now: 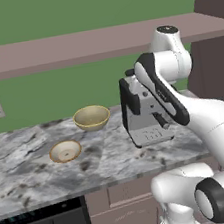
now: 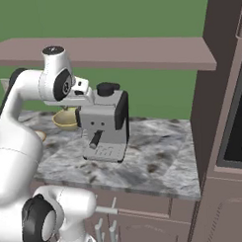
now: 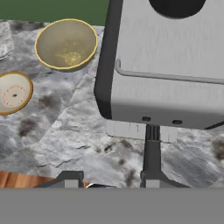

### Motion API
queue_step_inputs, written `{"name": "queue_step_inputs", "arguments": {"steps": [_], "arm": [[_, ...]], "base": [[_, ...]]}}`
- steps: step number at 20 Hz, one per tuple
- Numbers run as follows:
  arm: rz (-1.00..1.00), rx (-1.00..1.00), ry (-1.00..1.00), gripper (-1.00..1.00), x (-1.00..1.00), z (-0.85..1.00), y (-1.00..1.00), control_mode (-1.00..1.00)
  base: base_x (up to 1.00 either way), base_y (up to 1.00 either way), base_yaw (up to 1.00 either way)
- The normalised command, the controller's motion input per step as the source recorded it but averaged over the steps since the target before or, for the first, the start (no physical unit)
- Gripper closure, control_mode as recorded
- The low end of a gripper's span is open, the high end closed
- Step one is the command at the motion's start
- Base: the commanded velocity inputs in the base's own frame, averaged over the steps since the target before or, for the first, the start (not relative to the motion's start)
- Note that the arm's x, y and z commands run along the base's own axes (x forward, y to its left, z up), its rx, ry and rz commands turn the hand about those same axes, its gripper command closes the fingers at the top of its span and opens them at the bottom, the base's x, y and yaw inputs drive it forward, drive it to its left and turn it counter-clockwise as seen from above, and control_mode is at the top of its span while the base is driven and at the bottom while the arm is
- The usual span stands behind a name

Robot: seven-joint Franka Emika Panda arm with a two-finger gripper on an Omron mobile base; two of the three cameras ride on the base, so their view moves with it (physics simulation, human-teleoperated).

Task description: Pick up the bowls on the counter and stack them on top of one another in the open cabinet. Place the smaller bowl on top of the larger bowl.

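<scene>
Left base view: the deep yellow-tan larger bowl [image 1: 91,117] is sitting on the grey marbled stone worktop [image 1: 37,177]; the shallow orange-rimmed smaller bowl [image 1: 65,151] is lying at its 8 o'clock, apart. The mauve-brown shelf board [image 1: 74,47] is spanning above.

Right base view: the silver espresso machine [image 2: 106,126] is standing beside the larger bowl.

Hand view: the jaws [image 3: 111,180] are hovering partly open, gripping nothing.

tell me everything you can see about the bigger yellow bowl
The larger bowl is deep and rounded, yellow-tan with a brighter yellow rim, and looks like glazed ceramic. It stands upright and empty on the marbled counter, near the back by the green wall. The smaller bowl sits apart from it, nearer the front edge, and the coffee machine stands off to its right. Nothing touches it but the counter. In the hand view its inside shows faint mottled speckling.
</scene>
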Motion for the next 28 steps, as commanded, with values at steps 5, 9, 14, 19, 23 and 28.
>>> {"name": "queue_step_inputs", "arguments": {"steps": [5, 9, 14, 19, 23, 28], "arm": [[0.0, 0.0, 0.0, -1.0, -0.16, -0.02, 0.01, -1.0], [0.01, -0.01, 0.0, -1.0, -0.18, -0.14, 0.27, -1.0], [0.03, -0.04, 0.0, -1.0, -0.21, -0.23, 0.44, -1.0], [0.02, -0.07, 0.0, -1.0, -0.14, -0.17, 0.6, -1.0], [0.01, -0.09, 0.01, -1.0, -0.03, -0.17, 0.69, -1.0], [0.01, -0.11, 0.03, -1.0, 0.0, -0.16, 0.73, -1.0]], "base": [[0.0, 0.0, 0.0], [0.0, 0.0, 0.0], [0.0, 0.0, 0.0], [0.0, 0.0, 0.0], [0.0, 0.0, 0.0], [0.0, 0.0, 0.0]]}}
